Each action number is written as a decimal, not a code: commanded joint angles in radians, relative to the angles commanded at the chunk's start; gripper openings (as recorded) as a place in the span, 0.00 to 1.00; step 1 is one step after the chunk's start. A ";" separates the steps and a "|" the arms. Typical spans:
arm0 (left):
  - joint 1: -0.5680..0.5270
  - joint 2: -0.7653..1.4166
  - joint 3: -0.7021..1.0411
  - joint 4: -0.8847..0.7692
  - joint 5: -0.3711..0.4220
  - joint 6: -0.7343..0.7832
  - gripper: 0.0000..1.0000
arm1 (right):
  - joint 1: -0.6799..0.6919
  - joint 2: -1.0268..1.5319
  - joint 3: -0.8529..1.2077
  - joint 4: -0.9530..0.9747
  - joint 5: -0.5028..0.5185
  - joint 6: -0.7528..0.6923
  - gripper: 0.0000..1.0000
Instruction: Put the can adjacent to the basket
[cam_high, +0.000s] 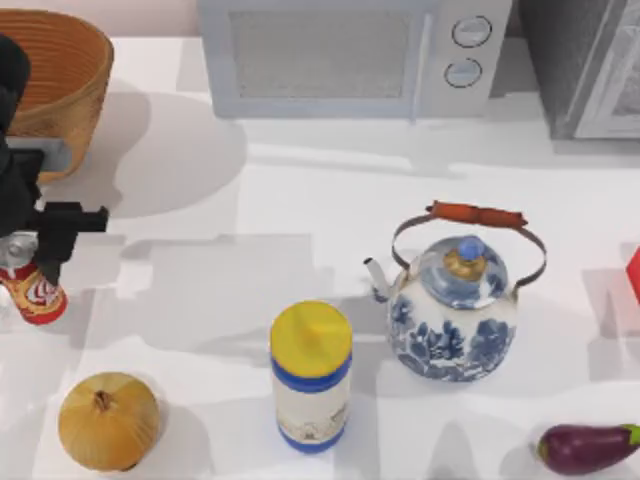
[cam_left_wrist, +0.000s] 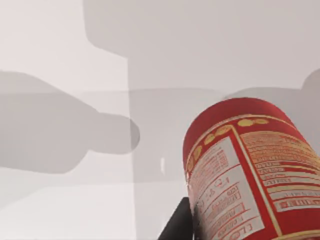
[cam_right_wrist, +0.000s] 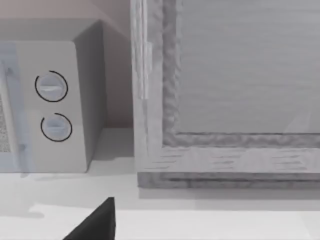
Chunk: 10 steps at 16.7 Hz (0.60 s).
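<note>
White table, sunlit with hard shadows: microwave at 12 o'clock along the back edge, a grey cabinet at 1 o'clock, and the woven wicker basket at 10 o'clock, ribbed orange-brown inside, contents not discernible. Blue-and-white floral kettle at 4 o'clock, yellow-lidded white jar at 6 o'clock, onion at 7 o'clock, eggplant at 5 o'clock. Can at 9 o'clock, near the basket but apart from it, red and tan with a printed label panel; left gripper is on it, fingers clenched around its upper part, while the right arm's finger state cannot be told.
</note>
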 joint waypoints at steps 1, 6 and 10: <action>0.002 -0.004 0.011 0.011 0.004 -0.001 0.00 | 0.000 0.000 0.000 0.000 0.000 0.000 1.00; 0.003 -0.005 0.014 0.014 0.006 -0.001 0.08 | 0.000 0.000 0.000 0.000 0.000 0.000 1.00; 0.003 -0.005 0.014 0.014 0.006 -0.001 0.38 | 0.000 0.000 0.000 0.000 0.000 0.000 1.00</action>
